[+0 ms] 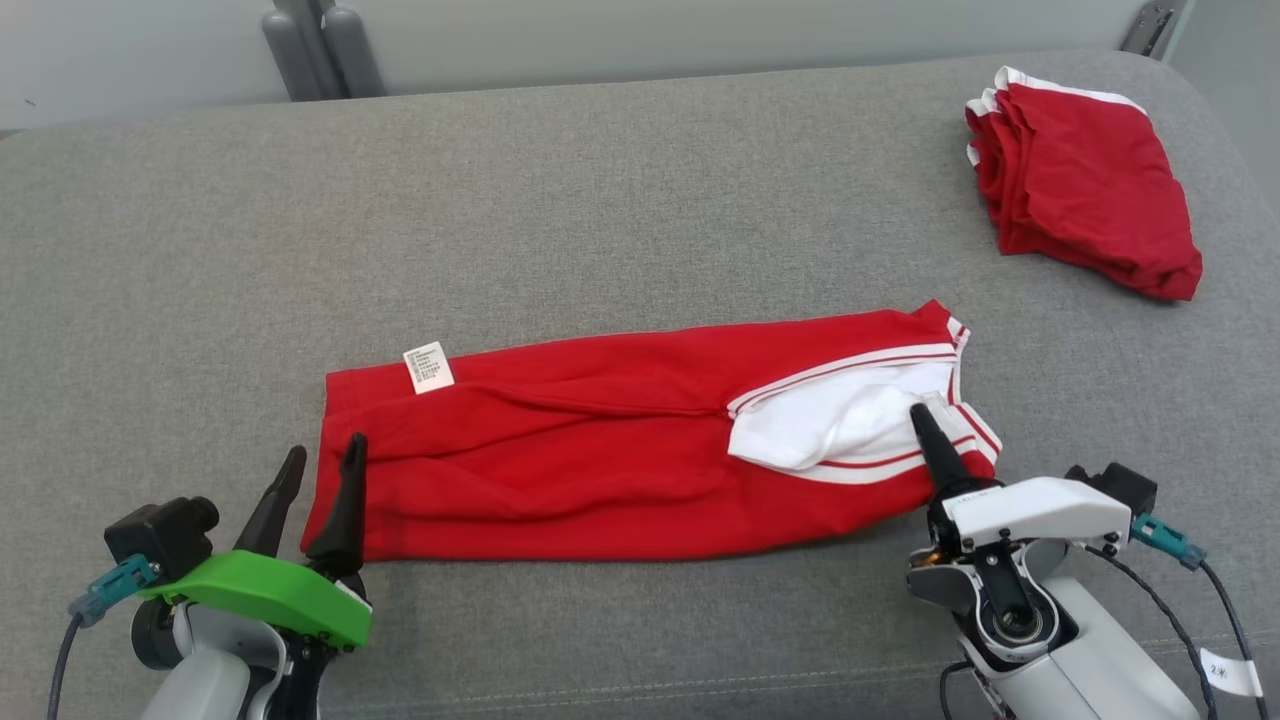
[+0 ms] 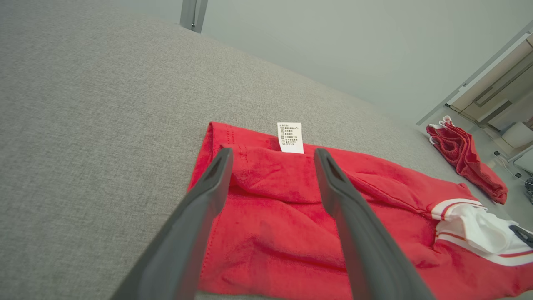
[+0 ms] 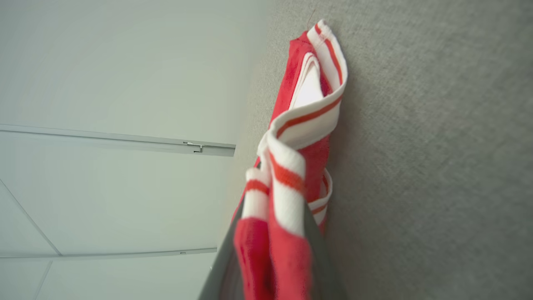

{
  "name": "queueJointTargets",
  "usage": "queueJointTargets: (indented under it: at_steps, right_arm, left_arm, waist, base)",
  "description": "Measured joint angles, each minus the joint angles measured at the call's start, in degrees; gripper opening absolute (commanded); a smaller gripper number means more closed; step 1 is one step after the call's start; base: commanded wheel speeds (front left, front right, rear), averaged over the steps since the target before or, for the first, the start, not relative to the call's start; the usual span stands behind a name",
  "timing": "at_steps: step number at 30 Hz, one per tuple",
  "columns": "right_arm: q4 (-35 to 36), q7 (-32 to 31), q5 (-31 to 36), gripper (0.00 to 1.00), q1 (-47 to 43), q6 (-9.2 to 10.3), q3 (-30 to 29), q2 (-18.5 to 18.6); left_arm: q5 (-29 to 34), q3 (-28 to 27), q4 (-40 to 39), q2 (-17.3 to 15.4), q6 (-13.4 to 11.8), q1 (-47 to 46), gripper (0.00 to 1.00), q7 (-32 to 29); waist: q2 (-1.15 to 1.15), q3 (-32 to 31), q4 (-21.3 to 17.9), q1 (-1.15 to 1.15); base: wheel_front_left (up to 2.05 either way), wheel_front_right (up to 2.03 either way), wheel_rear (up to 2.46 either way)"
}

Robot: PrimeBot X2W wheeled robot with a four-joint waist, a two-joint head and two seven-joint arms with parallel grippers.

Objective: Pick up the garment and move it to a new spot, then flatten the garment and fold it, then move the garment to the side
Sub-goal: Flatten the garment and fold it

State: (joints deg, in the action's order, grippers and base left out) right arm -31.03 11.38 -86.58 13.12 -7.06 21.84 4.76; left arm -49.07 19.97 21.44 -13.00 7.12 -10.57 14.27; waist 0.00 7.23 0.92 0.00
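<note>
Head view, left to right: our left gripper (image 1: 325,450) hangs released at the hem of the red garment (image 1: 600,460). It lies on the grey cushion (image 1: 600,200), long axis left-right, label (image 1: 428,367) end left, striped white end right, where our right gripper (image 1: 918,412) is clenched on it; a folded red pile (image 1: 1085,190) sits far right. Right wrist view shows us striped cloth pinched between the fingers (image 3: 220,275), masked from the head camera.
</note>
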Motion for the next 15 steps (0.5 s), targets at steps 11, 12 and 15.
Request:
queueJointTargets:
  at_steps: [11, 12, 15]
  right_arm:
    - [4.1, 1.6, 10.4, 0.00, 2.4, 0.00, 5.1, 4.7]
    - [4.4, 1.7, 11.2, 0.00, 2.7, 0.00, 5.6, 5.0]
    - [5.2, 1.7, 13.3, 0.00, 3.6, 0.00, 7.1, 5.8]
  left_arm:
    - [0.0, 1.1, 0.0, 1.1, 0.0, 0.0, 1.00, 0.0]
    - [0.0, 1.1, 0.0, 1.1, 0.0, 0.0, 1.00, 0.0]
    - [0.0, 0.9, 0.0, 1.4, 0.0, 0.0, 1.00, 0.0]
  waist:
    - [0.00, -0.8, 1.8, 0.00]
    - [0.00, -0.9, 2.1, 0.00]
    - [0.00, -1.2, 3.2, 0.00]
  base:
    - [0.00, 0.00, 0.00]
    - [0.00, 0.00, 0.00]
    - [0.00, 0.00, 0.00]
